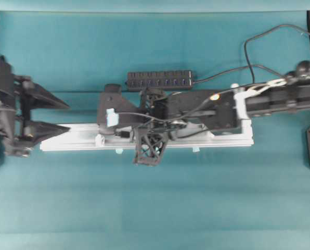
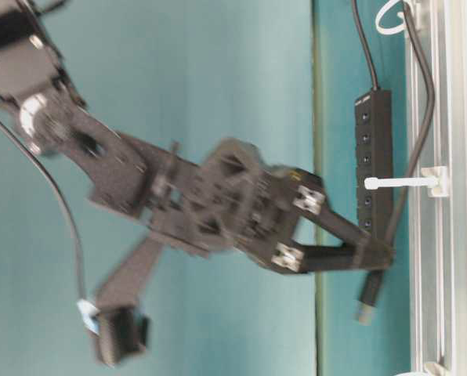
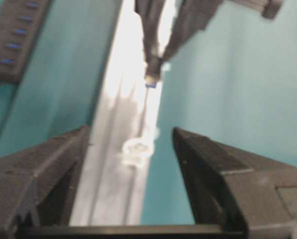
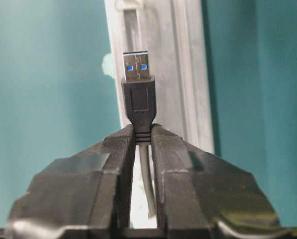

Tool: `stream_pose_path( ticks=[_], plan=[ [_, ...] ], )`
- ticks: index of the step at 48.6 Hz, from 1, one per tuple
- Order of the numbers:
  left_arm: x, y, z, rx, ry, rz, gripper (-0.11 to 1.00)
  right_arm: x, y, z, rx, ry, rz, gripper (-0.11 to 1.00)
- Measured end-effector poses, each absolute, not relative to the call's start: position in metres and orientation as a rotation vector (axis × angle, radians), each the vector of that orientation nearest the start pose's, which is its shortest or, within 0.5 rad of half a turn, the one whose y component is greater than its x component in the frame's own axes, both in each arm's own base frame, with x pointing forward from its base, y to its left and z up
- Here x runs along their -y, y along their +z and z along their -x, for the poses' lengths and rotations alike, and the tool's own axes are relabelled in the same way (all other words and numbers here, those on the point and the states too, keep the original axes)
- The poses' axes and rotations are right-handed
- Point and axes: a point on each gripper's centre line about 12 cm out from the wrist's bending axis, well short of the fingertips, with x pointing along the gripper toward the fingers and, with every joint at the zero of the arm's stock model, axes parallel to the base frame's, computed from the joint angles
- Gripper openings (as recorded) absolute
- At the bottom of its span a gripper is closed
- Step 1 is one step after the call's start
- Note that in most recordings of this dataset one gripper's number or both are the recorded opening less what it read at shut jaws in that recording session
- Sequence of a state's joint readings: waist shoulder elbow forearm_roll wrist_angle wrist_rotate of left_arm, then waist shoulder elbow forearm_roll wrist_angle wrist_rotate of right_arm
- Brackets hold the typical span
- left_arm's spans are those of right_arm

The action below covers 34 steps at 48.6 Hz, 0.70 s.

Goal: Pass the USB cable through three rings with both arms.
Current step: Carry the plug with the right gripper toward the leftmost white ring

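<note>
Silver rail [image 1: 217, 140], one USB cable [image 4: 138, 102] clenched in right end effector [image 4: 142, 137] — left end effector [image 1: 61, 117] released, empty

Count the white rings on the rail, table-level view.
3 along the rail: top ring at the upper edge, middle ring beside the hub, bottom ring cut off at the lower edge.

Teal table [image 1: 92, 208], silver rail [image 1: 72, 143], black hub [image 1: 160, 79]
</note>
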<state>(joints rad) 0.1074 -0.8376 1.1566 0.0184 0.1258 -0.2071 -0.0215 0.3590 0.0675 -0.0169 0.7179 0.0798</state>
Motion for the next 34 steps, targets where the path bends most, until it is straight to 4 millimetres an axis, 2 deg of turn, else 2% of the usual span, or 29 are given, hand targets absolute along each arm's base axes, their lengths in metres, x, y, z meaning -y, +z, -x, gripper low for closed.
stream_pose_path(
  ticks=[15,34],
  plan=[
    [-0.022,0.239,-0.184,-0.432,0.161,0.211,0.75,0.012,0.143,-0.502,-1.212,-0.070,-0.065,-0.08],
    [-0.022,0.238,-0.181,-0.435,0.163,0.211,0.74,0.011,0.138,-0.513,-1.219,-0.053,-0.055,-0.08]
  ],
)
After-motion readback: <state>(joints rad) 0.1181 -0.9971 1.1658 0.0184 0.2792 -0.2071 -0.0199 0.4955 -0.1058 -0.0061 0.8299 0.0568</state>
